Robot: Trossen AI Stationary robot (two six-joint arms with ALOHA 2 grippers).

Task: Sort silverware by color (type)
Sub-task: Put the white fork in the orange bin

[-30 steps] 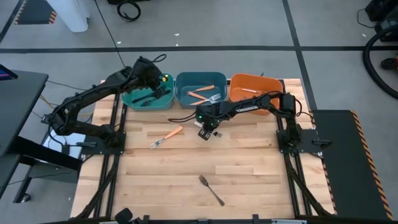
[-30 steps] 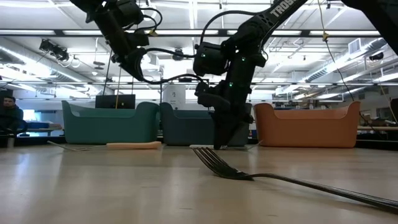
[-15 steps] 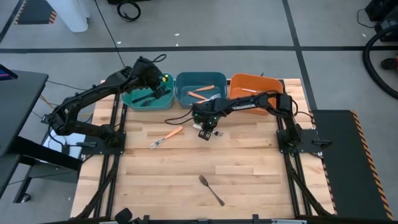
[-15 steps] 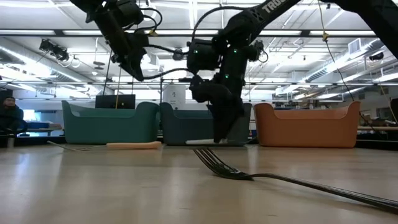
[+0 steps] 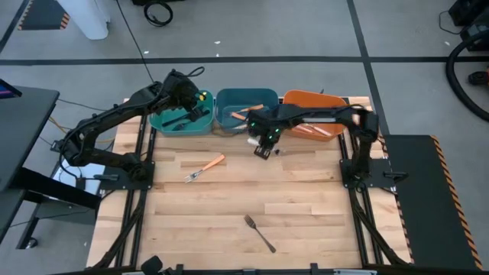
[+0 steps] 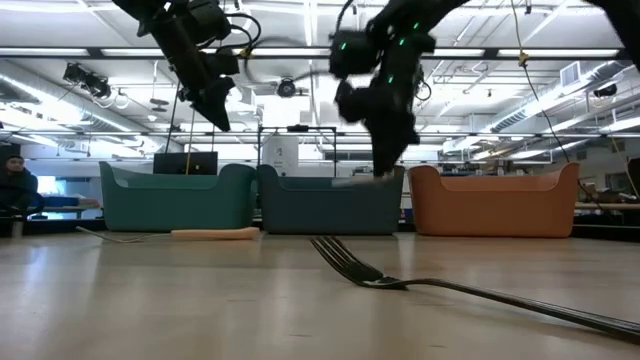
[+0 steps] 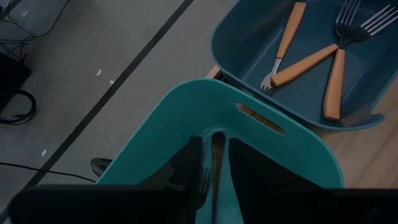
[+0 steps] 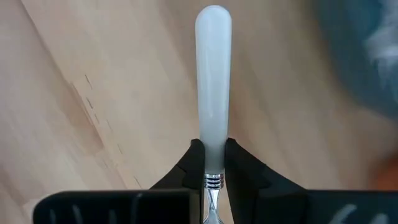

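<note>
Wooden surface (image 5: 306, 198): carries three bins along the far edge and two loose forks.

Teal bin (image 5: 179, 121), far left: holds black pieces. Blue bin (image 5: 244, 111), middle: holds orange-handled pieces (image 7: 311, 59) and a fork. Orange bin (image 5: 313, 114), far right: holds at least one pale piece.

Left arm: reaches over the teal bin. Left tool (image 7: 211, 168) above the bin's rim, narrowly parted with nothing between the fingers.

Right arm: stretched from the right side toward the bins. Right tool (image 5: 263, 145) lifted above the surface just in front of the blue bin, clamped on a white-handled utensil (image 8: 213, 81) near its metal collar, handle pointing forward past the fingers.

Orange-handled fork (image 5: 205, 168): lying on the surface left of centre, well apart from both tools. Silver fork (image 5: 260, 233): lying near the front edge, untouched.

Step in hand, by judgement: carrying the white-handled utensil to its bin, sorting mostly done with two loose forks left. Next move, by judgement: swing right over the orange bin where the pale pieces seem to sit, lower, release; then fetch the orange-handled fork for the blue bin.
</note>
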